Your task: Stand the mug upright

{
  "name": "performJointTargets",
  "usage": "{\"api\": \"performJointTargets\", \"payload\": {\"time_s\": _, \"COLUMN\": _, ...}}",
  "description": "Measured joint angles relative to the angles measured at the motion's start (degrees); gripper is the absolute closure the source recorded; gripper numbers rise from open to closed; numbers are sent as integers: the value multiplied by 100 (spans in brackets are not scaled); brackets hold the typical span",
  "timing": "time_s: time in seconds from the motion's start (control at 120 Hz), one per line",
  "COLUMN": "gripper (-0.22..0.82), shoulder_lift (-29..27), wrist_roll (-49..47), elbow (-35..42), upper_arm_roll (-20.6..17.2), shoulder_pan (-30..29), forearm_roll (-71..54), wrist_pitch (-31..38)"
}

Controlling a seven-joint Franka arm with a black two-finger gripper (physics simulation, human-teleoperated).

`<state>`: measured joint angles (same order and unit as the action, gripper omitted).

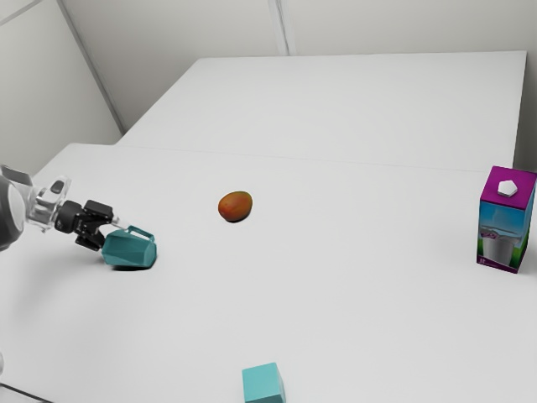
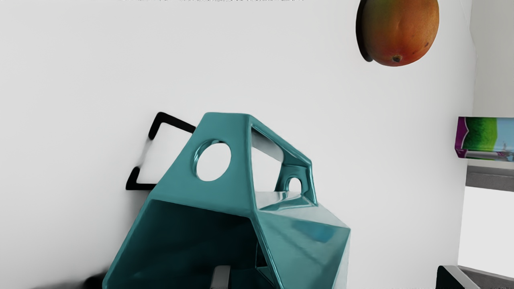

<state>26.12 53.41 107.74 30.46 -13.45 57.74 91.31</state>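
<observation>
In the exterior view my gripper [image 1: 106,231] is at the left, close against the teal mug [image 1: 129,249]. The faceted mug lies on its side, mouth toward my hand and handle raised on its upper side. From the wrist view, the gripper [image 2: 337,277] stands open: one fingertip [image 2: 221,277] reaches into the dark mouth of the mug [image 2: 301,241], and the other is outside, well apart from the mug's wall. The lower part of the mug is cut off there.
An orange-red mango [image 1: 236,206] lies on the white table [image 1: 336,277] beyond the mug. A purple-topped carton [image 1: 503,222] stands at the exterior view's far right, and a light teal block [image 1: 263,384] sits at its bottom edge.
</observation>
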Motion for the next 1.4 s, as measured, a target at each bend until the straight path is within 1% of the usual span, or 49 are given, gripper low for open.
{"api": "performJointTargets", "payload": {"time_s": 0.05, "gripper": 15, "shoulder_lift": -24, "wrist_roll": 45, "elbow": 12, "upper_arm_roll": 0, "shoulder_pan": 1, "forearm_roll": 9, "wrist_pitch": 20}}
{"api": "performJointTargets", "payload": {"time_s": 0.142, "gripper": 38, "shoulder_lift": -54, "wrist_roll": 105, "elbow": 44, "upper_arm_roll": 2, "shoulder_pan": 3, "forearm_roll": 34, "wrist_pitch": 50}}
{"api": "performJointTargets", "payload": {"time_s": 0.2, "gripper": 50, "shoulder_lift": -63, "wrist_roll": 130, "elbow": 80, "upper_arm_roll": 3, "shoulder_pan": 5, "forearm_roll": 58, "wrist_pitch": 61}}
{"api": "performJointTargets", "payload": {"time_s": 0.275, "gripper": 60, "shoulder_lift": -64, "wrist_roll": 159, "elbow": 98, "upper_arm_roll": 3, "shoulder_pan": 8, "forearm_roll": 76, "wrist_pitch": 72}}
{"api": "performJointTargets", "payload": {"time_s": 0.342, "gripper": 65, "shoulder_lift": -68, "wrist_roll": 180, "elbow": 105, "upper_arm_roll": 2, "shoulder_pan": 6, "forearm_roll": 86, "wrist_pitch": 81}}
{"api": "performJointTargets", "payload": {"time_s": 0.525, "gripper": 72, "shoulder_lift": -113, "wrist_roll": 219, "elbow": 108, "upper_arm_roll": 3, "shoulder_pan": 23, "forearm_roll": 156, "wrist_pitch": 104}}
{"api": "performJointTargets", "payload": {"time_s": 0.7, "gripper": 75, "shoulder_lift": -488, "wrist_roll": 130, "elbow": 15, "upper_arm_roll": 10, "shoulder_pan": 290, "forearm_roll": 144, "wrist_pitch": 129}}
{"api": "performJointTargets", "payload": {"time_s": 0.783, "gripper": 76, "shoulder_lift": -691, "wrist_roll": 46, "elbow": -270, "upper_arm_roll": 8, "shoulder_pan": 440, "forearm_roll": -10, "wrist_pitch": 143}}
{"api": "performJointTargets", "payload": {"time_s": 0.867, "gripper": 77, "shoulder_lift": -766, "wrist_roll": -110, "elbow": -935, "upper_arm_roll": -21, "shoulder_pan": 722, "forearm_roll": -713, "wrist_pitch": 200}}
{"api": "performJointTargets", "payload": {"time_s": 0.975, "gripper": 77, "shoulder_lift": -864, "wrist_roll": -314, "elbow": -1297, "upper_arm_roll": -326, "shoulder_pan": 1023, "forearm_roll": -2108, "wrist_pitch": 662}}
{"api": "performJointTargets", "payload": {"time_s": 1.1, "gripper": 77, "shoulder_lift": -839, "wrist_roll": -661, "elbow": -1300, "upper_arm_roll": -513, "shoulder_pan": 1414, "forearm_roll": -3438, "wrist_pitch": 1513}}
{"api": "performJointTargets", "payload": {"time_s": 1.167, "gripper": 77, "shoulder_lift": -811, "wrist_roll": -940, "elbow": -1253, "upper_arm_roll": -698, "shoulder_pan": 1505, "forearm_roll": -4015, "wrist_pitch": 1942}}
{"api": "performJointTargets", "payload": {"time_s": 1.275, "gripper": 77, "shoulder_lift": -769, "wrist_roll": -1419, "elbow": -1025, "upper_arm_roll": -819, "shoulder_pan": 1574, "forearm_roll": -4594, "wrist_pitch": 2541}}
{"api": "performJointTargets", "payload": {"time_s": 1.4, "gripper": 77, "shoulder_lift": -671, "wrist_roll": -1911, "elbow": -806, "upper_arm_roll": -849, "shoulder_pan": 1588, "forearm_roll": -4862, "wrist_pitch": 2950}}
